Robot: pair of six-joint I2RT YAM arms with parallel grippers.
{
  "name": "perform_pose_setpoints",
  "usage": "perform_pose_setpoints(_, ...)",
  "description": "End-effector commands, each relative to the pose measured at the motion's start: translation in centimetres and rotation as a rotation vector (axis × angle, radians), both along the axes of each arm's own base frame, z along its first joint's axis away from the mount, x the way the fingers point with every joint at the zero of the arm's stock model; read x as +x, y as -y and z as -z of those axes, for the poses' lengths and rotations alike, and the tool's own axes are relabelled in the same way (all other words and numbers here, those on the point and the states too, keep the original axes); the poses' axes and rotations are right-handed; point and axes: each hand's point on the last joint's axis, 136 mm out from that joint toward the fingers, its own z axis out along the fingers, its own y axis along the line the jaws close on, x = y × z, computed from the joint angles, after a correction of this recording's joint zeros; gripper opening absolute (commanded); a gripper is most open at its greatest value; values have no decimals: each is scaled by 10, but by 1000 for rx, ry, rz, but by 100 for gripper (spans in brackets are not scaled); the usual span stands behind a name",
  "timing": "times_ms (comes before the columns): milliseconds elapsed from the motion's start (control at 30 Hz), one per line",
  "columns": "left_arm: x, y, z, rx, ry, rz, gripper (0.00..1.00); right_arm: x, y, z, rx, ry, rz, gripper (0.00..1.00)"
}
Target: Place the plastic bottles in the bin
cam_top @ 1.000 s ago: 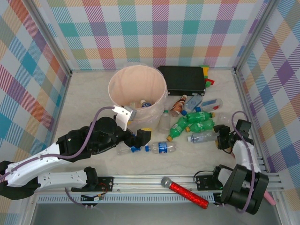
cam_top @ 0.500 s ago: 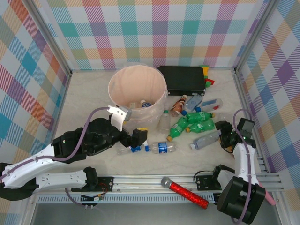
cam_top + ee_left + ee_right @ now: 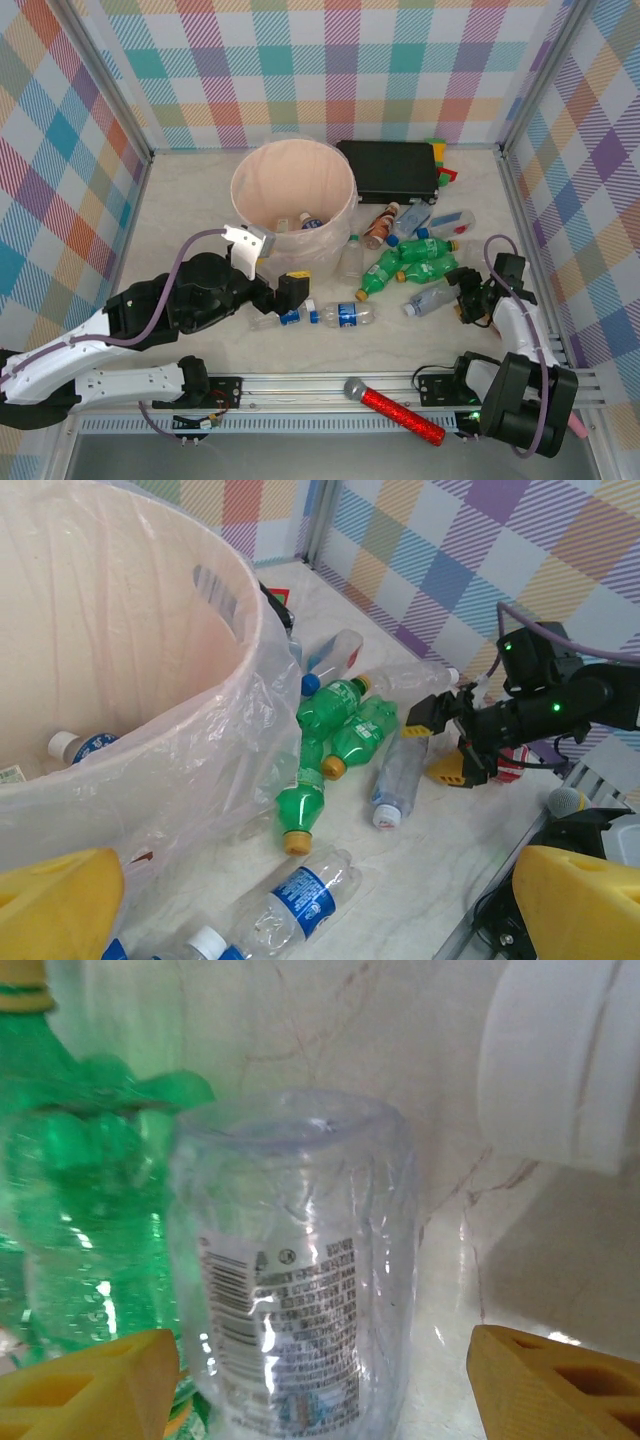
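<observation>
While my left gripper (image 3: 292,297) hangs just beside the near wall of the bin (image 3: 250,185), its fingers stand very wide and hold nothing. In my left wrist view, a clear bottle with a blue label (image 3: 298,898) lies on the table (image 3: 190,200) below the gap between them. My right gripper (image 3: 466,300) is low over the table at the right side, and its fingers are apart too. In the right wrist view the yellow pads (image 3: 90,1380) stand on both sides of a clear crumpled bottle (image 3: 300,1290) with free space on each side, so I grip nothing there. This bottle lies flat, and just beside it the green bottles (image 3: 425,258) with yellow caps lie close together. A brown bottle (image 3: 378,227) with an orange label lies near the right side of the bin, in front of the black box (image 3: 390,170). The bin stands upright at the back middle of the table, with a thin clear film over its wall. On its bottom lies a small bottle (image 3: 85,747) with a blue label. A red microphone (image 3: 395,408) lies on the rail at the near edge.
</observation>
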Motion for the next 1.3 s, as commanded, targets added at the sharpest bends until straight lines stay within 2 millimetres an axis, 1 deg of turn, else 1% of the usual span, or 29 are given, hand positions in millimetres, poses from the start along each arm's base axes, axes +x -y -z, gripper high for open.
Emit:
perform_pose_setpoints(0,-1,-5,2,10,18,-4,100,-2,-3,10,-21,-21,-32,76)
perform_pose_setpoints(233,-2,-8,1,5,18,-5,100,4,-1,19,-38,-44,-61,75)
perform_pose_setpoints(333,-2,-10,1,3,17,-8,100,7,-1,20,-36,-50,-77,69)
perform_pose_setpoints(367,-2,-11,1,4,18,-10,100,8,-1,18,-39,-47,-82,68)
perform_pose_setpoints(433,-2,-13,1,5,20,-15,100,10,0,11,-51,-31,-89,64)
perform_pose_setpoints(533,-3,-16,-2,-1,26,-21,100,14,4,-7,-82,24,-84,60)
perform_pose_setpoints(667,-1,-19,-5,-2,37,-31,100,18,11,-38,-150,111,-77,57)
perform_pose_setpoints(833,0,-19,-6,-1,45,-38,100,18,15,-83,-224,221,-78,58)
perform_pose_setpoints(900,1,-21,-8,-2,51,-46,100,20,16,-106,-250,279,-77,58)
perform_pose_setpoints(1100,8,-35,-13,-25,76,-121,100,30,12,-181,-293,450,-79,58)
perform_pose_setpoints(1233,11,-47,-17,-60,95,-167,100,43,1,-230,-306,564,-92,59)
perform_pose_setpoints(1267,12,-50,-18,-65,99,-182,100,48,-5,-243,-311,601,-103,57)
